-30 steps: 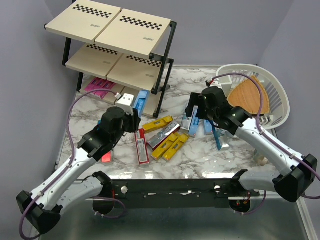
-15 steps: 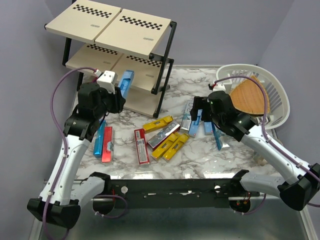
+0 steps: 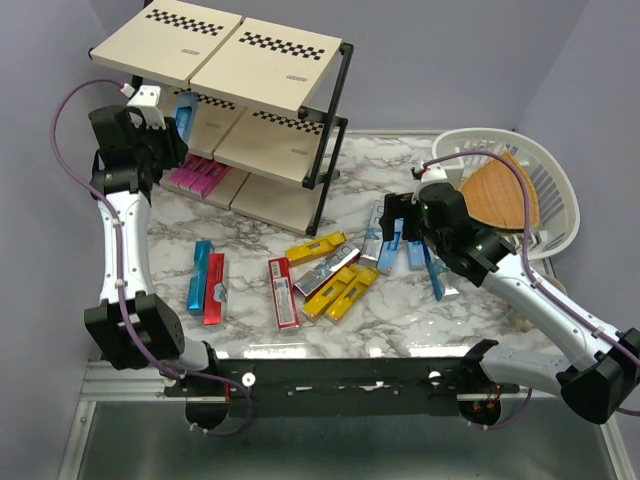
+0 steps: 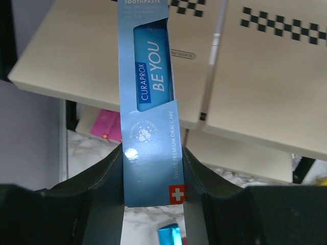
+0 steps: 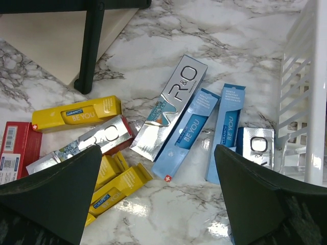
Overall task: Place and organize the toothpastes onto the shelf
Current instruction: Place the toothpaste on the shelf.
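Left gripper point(image 3: 176, 128) clamps a light blue toothpaste point(image 4: 148, 102) at the shelf point(image 3: 150, 50); right gripper point(image 5: 157, 153) gapes wide.
The overhead and left wrist views show pink boxes point(image 3: 195, 178) on the lowest board. Only the right wrist view shows a silver box point(image 5: 258, 148) beside the basket point(image 5: 301, 102), among loose boxes point(image 5: 176, 104) on the marble table point(image 5: 214, 30).

Bright, even light from overhead, with soft shadows under the shelf point(image 3: 220, 55). Glare glints on the marble table point(image 5: 168, 206) and the blue box point(image 4: 148, 127) (one small white spot). The dark fingers point(image 5: 51, 196), seen close up, look slightly soft.
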You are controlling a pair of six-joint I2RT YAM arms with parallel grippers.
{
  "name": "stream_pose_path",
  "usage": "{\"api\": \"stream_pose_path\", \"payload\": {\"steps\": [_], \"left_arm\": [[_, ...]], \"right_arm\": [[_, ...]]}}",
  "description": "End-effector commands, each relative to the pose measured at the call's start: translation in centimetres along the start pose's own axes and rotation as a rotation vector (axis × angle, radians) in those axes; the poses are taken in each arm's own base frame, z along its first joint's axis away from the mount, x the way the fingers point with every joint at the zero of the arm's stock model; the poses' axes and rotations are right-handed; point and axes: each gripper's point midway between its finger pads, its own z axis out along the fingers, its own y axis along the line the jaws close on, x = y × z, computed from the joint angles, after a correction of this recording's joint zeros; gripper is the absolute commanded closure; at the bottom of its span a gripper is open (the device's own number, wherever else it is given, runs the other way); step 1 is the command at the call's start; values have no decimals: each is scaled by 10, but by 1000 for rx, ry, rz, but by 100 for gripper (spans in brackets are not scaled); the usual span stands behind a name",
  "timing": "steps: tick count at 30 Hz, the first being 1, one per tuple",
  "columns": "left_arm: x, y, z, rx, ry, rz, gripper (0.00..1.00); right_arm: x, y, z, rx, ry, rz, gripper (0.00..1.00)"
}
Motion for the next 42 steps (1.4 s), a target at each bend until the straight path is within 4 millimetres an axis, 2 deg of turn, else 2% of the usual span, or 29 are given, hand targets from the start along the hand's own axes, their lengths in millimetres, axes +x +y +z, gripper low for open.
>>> {"api": "stream_pose_path", "payload": {"steps": [1, 2, 3, 5, 6, 7, 9, 10, 11, 12, 13, 15, 19, 20, 26, 36, 42], "left_arm": [[-38, 41, 11, -16, -71, 106, 92], [-40, 47, 15, -20, -68, 108, 92], [-54, 56, 11, -32, -90, 118, 91], [-48, 69, 28, -26, -65, 130, 90], [-57, 74, 28, -35, -76, 151, 89], [-50, 82, 40, -38, -53, 144, 89], [-55, 90, 47, -40, -52, 168, 89], [-47, 97, 59, -35, -29, 160, 89], [-46, 100, 63, -34, -26, 162, 89], [-53, 103, 64, -37, -40, 176, 89], [-47, 107, 72, -32, -29, 167, 89], [-50, 111, 79, -29, -39, 174, 86], [-40, 120, 96, -22, -28, 165, 85], [-39, 121, 99, -19, -29, 169, 81], [-29, 127, 114, -2, -16, 171, 76], [-32, 122, 115, 19, -43, 174, 56], [-21, 119, 112, 27, -22, 166, 56]], "right_arm": [[-6, -6, 3, 17, -38, -48, 0], [-6, -6, 4, 17, -35, -54, 0], [-5, -6, 4, 21, -33, -56, 0], [-4, -5, 6, 18, -25, -62, 0], [-5, -5, 6, 18, -26, -63, 0], [-5, -5, 7, 18, -26, -64, 0], [-5, -5, 9, 21, -21, -74, 0], [-5, -5, 10, 24, -19, -74, 0], [-5, -6, 11, 28, -16, -75, 0], [-4, -6, 12, 30, -9, -77, 0], [-5, -6, 13, 30, -9, -78, 0], [-4, -6, 14, 34, -3, -80, 0], [-2, -7, 17, 44, 13, -87, 0], [-2, -7, 18, 48, 16, -91, 0], [-3, -7, 23, 57, 30, -97, 0], [-4, -5, 29, 57, 42, -112, 0], [-1, -5, 28, 52, 48, -116, 1]]}}
